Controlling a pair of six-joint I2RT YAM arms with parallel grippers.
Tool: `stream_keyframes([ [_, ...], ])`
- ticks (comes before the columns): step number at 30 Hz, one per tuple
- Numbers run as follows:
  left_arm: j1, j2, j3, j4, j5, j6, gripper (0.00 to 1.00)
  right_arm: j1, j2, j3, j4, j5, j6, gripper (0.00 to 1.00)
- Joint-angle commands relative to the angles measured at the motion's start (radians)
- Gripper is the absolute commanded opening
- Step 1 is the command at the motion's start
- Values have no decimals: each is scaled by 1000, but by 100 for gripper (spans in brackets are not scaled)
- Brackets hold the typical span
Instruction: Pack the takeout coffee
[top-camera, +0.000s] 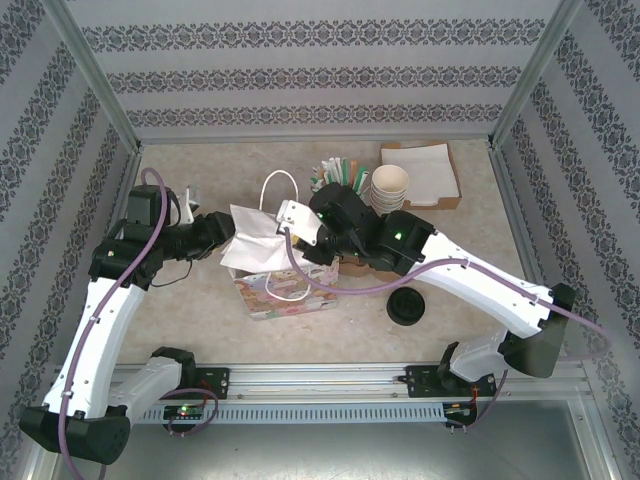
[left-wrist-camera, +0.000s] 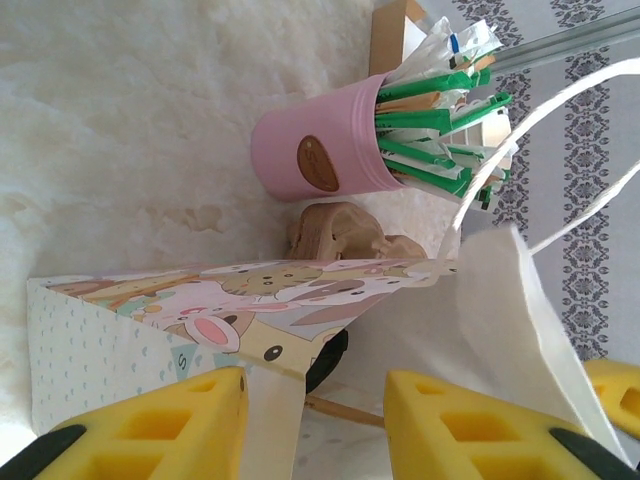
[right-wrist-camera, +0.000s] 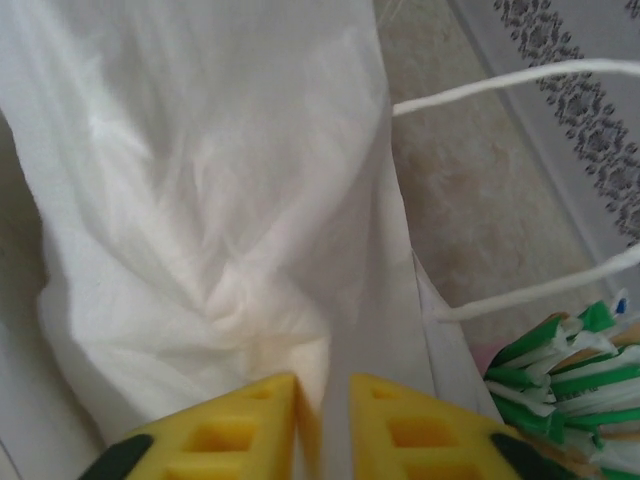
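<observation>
The takeout coffee (top-camera: 405, 306), a small dark cup with a round black lid, stands on the table right of the paper bag (top-camera: 265, 295). The bag has cartoon print outside and is white inside. My left gripper (top-camera: 222, 238) is at the bag's left edge. In the left wrist view its jaws (left-wrist-camera: 315, 385) stand apart, astride the bag's left side wall (left-wrist-camera: 130, 320). A dark round edge (left-wrist-camera: 335, 360) shows under that flap; I cannot tell what it is. My right gripper (top-camera: 290, 222) is at the bag's back rim, its fingers (right-wrist-camera: 323, 385) slightly apart around a white napkin (right-wrist-camera: 200, 200).
A pink cup of green and white sachets (top-camera: 338, 178) stands behind the bag. Beside it are a stack of cream paper cups (top-camera: 390, 185) and a cardboard tray (top-camera: 440, 200) of napkins. A brown pulp carrier (left-wrist-camera: 340, 232) lies under the right arm.
</observation>
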Motion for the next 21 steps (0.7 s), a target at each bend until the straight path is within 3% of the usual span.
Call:
stream_keyframes([
  [1,-3,-3,6,-34,-17,29,41,-6,8,33,-39,-78,37,28],
  [10,-3,-1,11,-38,-20,33,40,-28,37,49,-28,-133,73,24],
  [21,-3,-3,15,-43,-28,33,40,-27,207,148,-28,-212,137,21],
])
